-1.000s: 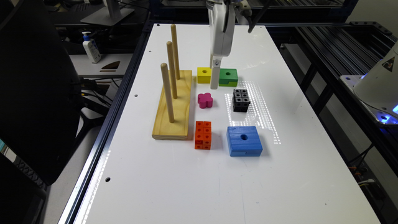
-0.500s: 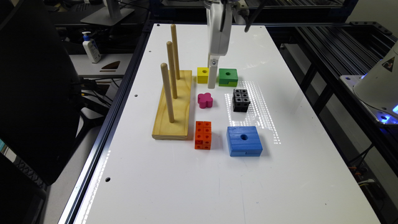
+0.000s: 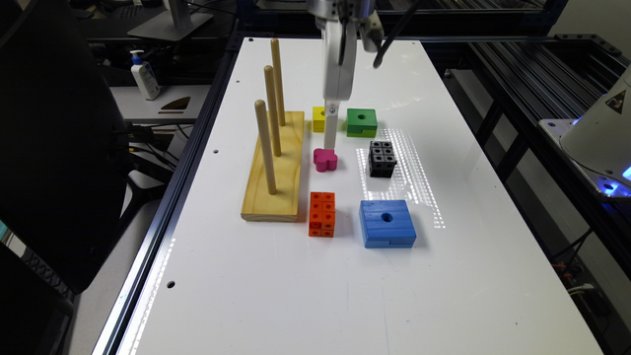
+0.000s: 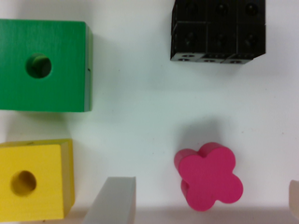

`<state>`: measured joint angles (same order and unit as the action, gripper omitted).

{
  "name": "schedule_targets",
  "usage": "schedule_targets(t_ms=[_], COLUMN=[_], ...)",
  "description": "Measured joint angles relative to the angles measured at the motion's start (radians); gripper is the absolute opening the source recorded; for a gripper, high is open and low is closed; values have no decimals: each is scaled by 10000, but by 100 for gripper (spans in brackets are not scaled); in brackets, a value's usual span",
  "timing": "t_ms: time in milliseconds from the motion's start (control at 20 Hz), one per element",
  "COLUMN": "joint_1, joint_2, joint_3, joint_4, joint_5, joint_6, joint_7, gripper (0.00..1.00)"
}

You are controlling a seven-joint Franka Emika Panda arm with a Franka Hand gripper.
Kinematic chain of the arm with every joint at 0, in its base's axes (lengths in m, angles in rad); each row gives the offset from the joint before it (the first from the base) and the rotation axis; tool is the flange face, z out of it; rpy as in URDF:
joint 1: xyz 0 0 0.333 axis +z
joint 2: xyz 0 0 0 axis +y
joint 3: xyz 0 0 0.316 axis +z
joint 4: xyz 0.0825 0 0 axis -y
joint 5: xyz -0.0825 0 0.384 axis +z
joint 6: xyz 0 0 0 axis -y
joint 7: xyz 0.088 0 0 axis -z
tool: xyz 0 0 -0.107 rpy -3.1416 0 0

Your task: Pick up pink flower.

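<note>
Pink flower [image 3: 325,159]: lies flat on the white table [image 3: 305,296], lobed face up, four rounded lobes with no clear long axis; nothing touches it.
Where it sits: at 6 o'clock from the yellow block [image 3: 318,119], 9 o'clock from the black cube cluster [image 3: 382,159], 12 o'clock from the orange cube cluster [image 3: 322,214], just beside the wooden peg board [image 3: 276,170].
Jaws: the gripper [image 3: 330,140] hangs above the flower's far edge; in the wrist view its fingers [image 4: 112,200] stand spread wide, one on each side of the flower [image 4: 209,176], released and holding nothing.
Other blocks: green block [image 3: 361,122] at 3 o'clock from the yellow one; blue block [image 3: 387,223] nearest the exterior camera.
</note>
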<state>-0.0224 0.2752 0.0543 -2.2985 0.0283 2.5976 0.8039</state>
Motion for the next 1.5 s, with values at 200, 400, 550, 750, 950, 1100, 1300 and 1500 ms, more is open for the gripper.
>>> schedule_targets(t_ms=[200, 400, 550, 750, 950, 1100, 1300, 1500], joint_1=[11, 41, 41, 41, 41, 41, 41, 41], joint_2=[170, 171, 171, 380, 813, 870, 959, 1180], joint_3=[24, 85, 120, 130, 130, 130, 131, 130], joint_4=[97, 122, 123, 124, 137, 168, 171, 192], joint_5=[-2, -2, -2, -2, -2, -2, -2, -2], joint_6=[112, 112, 112, 227, 675, 713, 742, 939], joint_7=[2, 12, 13, 13, 12, 12, 12, 12], gripper=[100, 100, 100, 100, 100, 100, 100, 100])
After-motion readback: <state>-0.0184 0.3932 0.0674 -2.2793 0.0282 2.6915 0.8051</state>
